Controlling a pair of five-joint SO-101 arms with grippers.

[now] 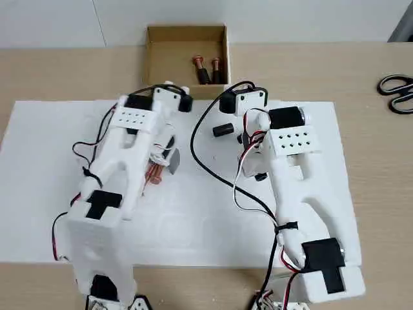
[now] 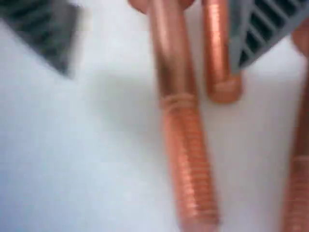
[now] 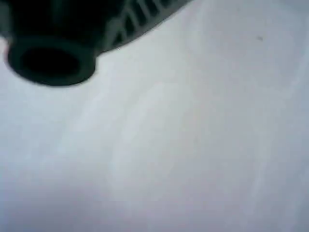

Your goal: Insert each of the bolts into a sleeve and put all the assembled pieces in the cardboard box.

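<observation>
Copper bolts [image 1: 153, 173] lie together on the white sheet [image 1: 51, 161]. My left gripper [image 1: 165, 158] hangs open just over them. In the left wrist view its grey fingers [image 2: 43, 29] stand on either side of one long bolt [image 2: 181, 145]; a second bolt [image 2: 219, 63] lies partly under the other finger. My right gripper [image 1: 248, 137] is shut on a black sleeve [image 3: 48, 55], whose open end shows beside a ribbed finger [image 3: 140, 17]. Another black sleeve [image 1: 223, 130] lies on the sheet to its left. The cardboard box [image 1: 155, 61] at the back holds two assembled pieces [image 1: 206, 70].
A small black part [image 1: 260, 175] lies by the right arm's forearm. Black cables [image 1: 213, 168] loop across the sheet between the arms. Scissors [image 1: 397, 93] rest on the wooden table at the far right. A third bolt [image 2: 295, 193] shows at the left wrist view's edge.
</observation>
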